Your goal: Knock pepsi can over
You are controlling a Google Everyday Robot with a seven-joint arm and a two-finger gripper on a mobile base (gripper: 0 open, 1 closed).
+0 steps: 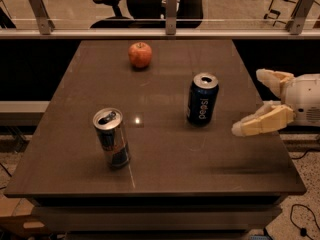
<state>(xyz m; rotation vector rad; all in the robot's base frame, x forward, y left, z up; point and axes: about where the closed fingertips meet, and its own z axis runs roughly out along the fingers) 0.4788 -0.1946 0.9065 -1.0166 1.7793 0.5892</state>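
Observation:
The pepsi can (202, 100) is dark blue with white lettering and a silver top. It stands upright on the brown table (165, 154), right of centre. My gripper (248, 102) comes in from the right edge, over the table's right side, a short way right of the can and apart from it. Its two pale fingers (260, 122) are spread wide, one near and one far, with nothing between them.
A slimmer silver-and-blue energy drink can (111, 138) stands at the front left. A red apple (140, 54) lies at the back centre. A glass railing with metal posts (171, 9) runs behind the table, with an office chair beyond.

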